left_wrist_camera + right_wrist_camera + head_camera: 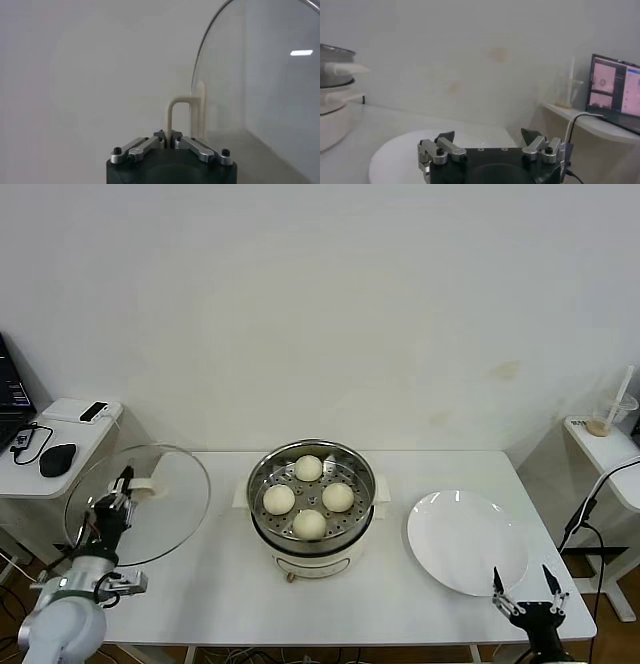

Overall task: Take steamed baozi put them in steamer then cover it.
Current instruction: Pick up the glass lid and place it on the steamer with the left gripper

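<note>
The steamer (311,536) stands mid-table, a shiny steel pot on a cream base, and it also shows at the edge of the right wrist view (331,105). Several cream-white baozi (309,468) lie on its perforated tray. The round glass lid (150,506) is held up on edge to the left of the steamer, off the table. My left gripper (123,482) is shut on the lid's cream handle (172,116), with the glass (260,75) beside it. My right gripper (522,590) hangs open and empty at the table's front right corner, near the plate.
An empty white plate (466,541) lies right of the steamer and below my right gripper (487,136). A side table with a mouse (57,458) stands at the far left. A shelf with a laptop (615,92) and a cup is at the right.
</note>
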